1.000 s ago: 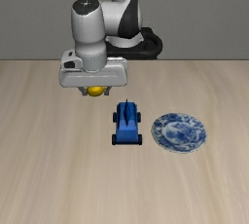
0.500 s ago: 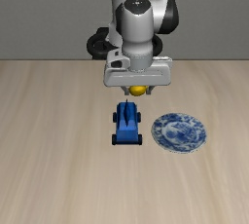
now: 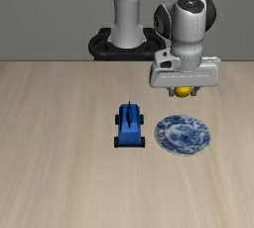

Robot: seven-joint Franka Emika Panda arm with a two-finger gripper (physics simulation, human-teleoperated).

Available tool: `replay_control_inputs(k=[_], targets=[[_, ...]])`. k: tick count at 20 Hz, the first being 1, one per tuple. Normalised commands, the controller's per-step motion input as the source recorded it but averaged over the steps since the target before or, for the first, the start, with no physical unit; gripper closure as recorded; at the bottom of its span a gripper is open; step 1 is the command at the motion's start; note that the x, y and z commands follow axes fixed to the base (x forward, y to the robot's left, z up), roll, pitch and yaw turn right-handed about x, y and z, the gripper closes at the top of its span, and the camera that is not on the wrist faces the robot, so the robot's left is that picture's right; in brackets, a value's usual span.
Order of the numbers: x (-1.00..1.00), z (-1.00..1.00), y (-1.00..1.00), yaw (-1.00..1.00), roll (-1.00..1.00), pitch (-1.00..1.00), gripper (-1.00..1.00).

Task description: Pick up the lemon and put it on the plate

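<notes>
the pincer [image 3: 184,92] is clamped on the lemon [image 3: 184,90], held up off the counter [image 3: 60,172]. the plate [image 3: 184,135] lies just below it in the exterior view, so a short move forward and down should reach it.

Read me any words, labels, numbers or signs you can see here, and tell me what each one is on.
None can be read.
The plate carries only a blue pattern, no letters.
The blue toy car, the lemon and the gripper holding it show no markings.
</notes>
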Motion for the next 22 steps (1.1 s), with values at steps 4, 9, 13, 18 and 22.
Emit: replay_control_inputs(k=[4, 9, 13, 18, 22], targets=[[1.00, 0.00, 0.00, 0.00, 0.00, 0.00, 1.00], [0.00, -0.80, -0.20, 0.00, 0.00, 0.00, 1.00], [0.00, -0.75, 0.00, 0.00, 0.00, 0.00, -1.00], [0.00, 0.00, 0.00, 0.00, 0.00, 0.00, -1.00], [0.00, 0.00, 0.00, 0.00, 0.00, 0.00, -1.00]])
